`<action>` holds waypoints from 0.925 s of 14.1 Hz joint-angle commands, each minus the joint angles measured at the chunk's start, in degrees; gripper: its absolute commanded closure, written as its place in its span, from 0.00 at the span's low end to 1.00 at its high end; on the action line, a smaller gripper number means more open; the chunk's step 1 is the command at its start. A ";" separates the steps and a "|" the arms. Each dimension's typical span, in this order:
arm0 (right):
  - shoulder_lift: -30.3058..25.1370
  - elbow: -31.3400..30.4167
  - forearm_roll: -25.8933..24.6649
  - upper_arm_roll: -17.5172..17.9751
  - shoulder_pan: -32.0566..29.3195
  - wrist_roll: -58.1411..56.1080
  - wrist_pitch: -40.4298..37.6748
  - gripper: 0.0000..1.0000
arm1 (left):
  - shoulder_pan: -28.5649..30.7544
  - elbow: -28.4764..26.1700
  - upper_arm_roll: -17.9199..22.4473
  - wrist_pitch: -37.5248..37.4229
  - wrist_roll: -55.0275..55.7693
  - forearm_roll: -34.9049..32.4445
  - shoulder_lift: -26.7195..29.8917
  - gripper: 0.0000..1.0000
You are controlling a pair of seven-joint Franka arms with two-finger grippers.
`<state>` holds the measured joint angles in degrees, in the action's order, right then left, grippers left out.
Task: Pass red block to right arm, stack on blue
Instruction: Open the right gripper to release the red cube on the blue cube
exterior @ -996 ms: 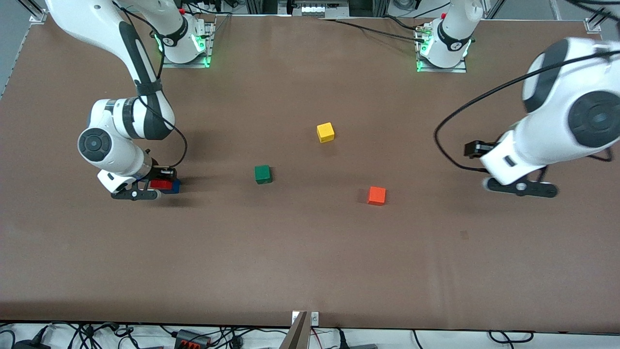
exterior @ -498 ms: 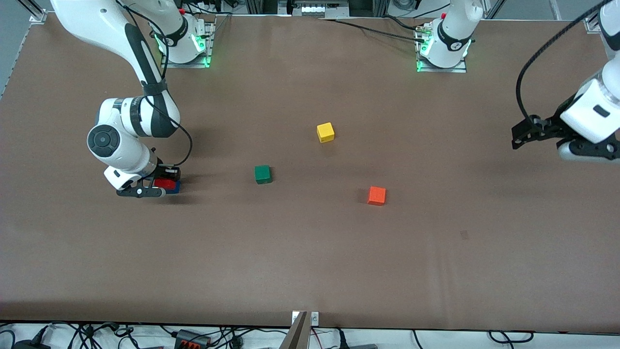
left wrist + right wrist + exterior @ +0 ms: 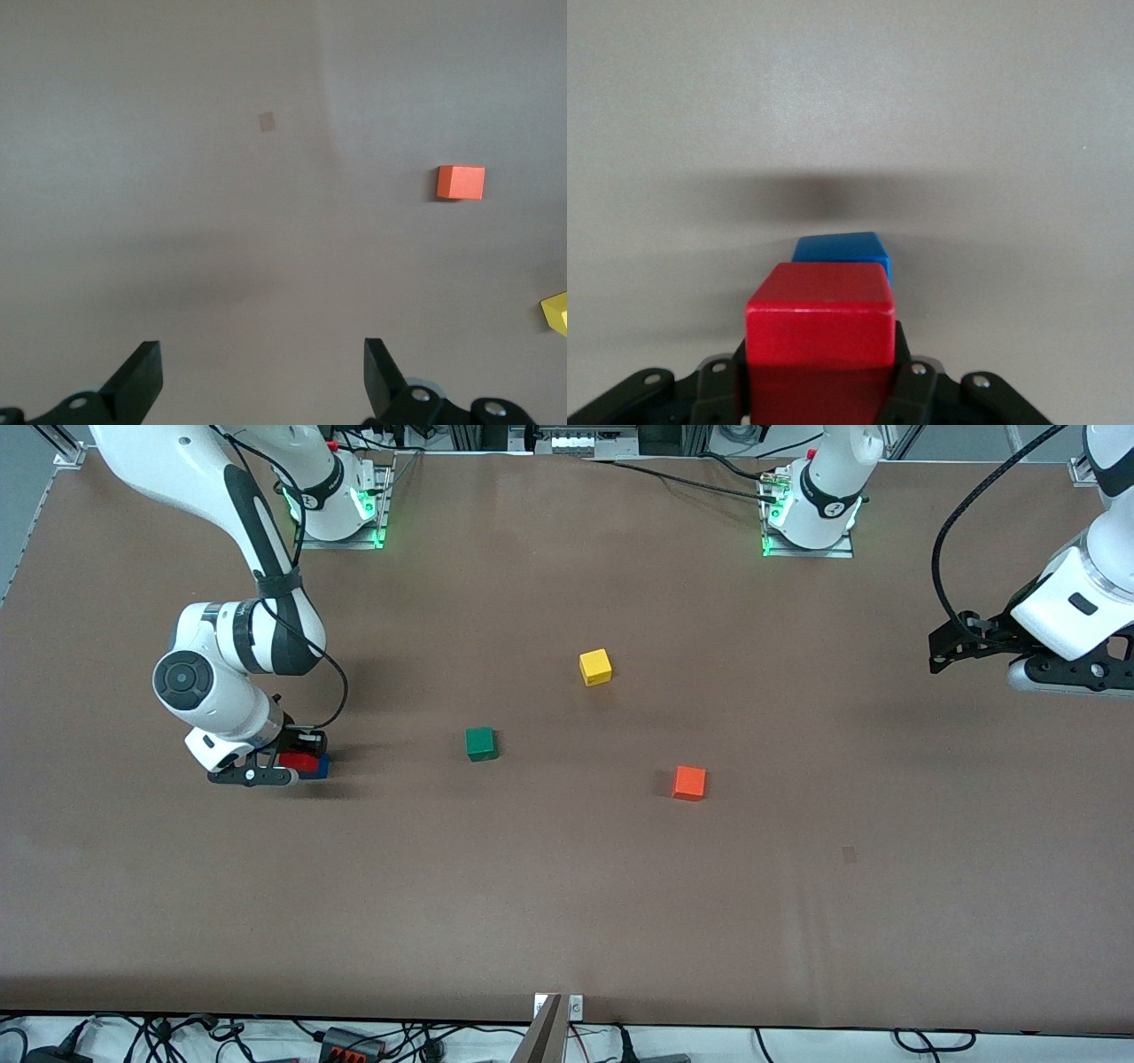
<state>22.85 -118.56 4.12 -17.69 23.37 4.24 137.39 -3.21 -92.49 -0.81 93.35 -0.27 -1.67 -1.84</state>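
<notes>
1. in the front view we see the right gripper point(image 3: 285, 764) low at the right arm's end of the bench point(image 3: 567, 921), its fingers pinching the red block point(image 3: 298, 761). the red block sits over the blue cube point(image 3: 317, 767); we cannot tell here whether the two touch.
2. in the same view the left gripper point(image 3: 992, 657) hangs over the left arm's end of the bench. the green cube point(image 3: 480, 743), yellow cube point(image 3: 595, 667) and orange cube point(image 3: 688, 782) lie well apart mid-bench.
3. in the left wrist view we see the left gripper's fingers point(image 3: 140, 382) spread wide with nothing between them, over bare bench with the orange cube point(image 3: 461, 182) in sight.
4. in the right wrist view the fingers point(image 3: 723, 382) clamp the red block point(image 3: 821, 315), the blue cube point(image 3: 843, 251) partly hidden by it.
</notes>
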 commanded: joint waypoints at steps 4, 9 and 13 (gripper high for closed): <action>-0.61 -0.97 -0.87 0.11 -0.26 1.12 0.16 1.00 | 0.04 0.20 0.37 -2.56 -0.79 0.71 1.23 0.00; -0.61 -0.80 -0.86 0.11 -0.26 0.95 -0.11 0.00 | 0.13 0.29 0.72 -2.91 -0.87 0.97 1.23 0.00; -1.40 2.96 -0.69 0.02 -0.26 3.75 -5.97 0.00 | 0.04 0.29 0.72 -2.91 -0.87 1.15 1.23 0.00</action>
<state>22.81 -117.90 4.12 -17.82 23.31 5.32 135.88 -3.10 -92.46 -0.39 91.38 -0.27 -1.58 -1.23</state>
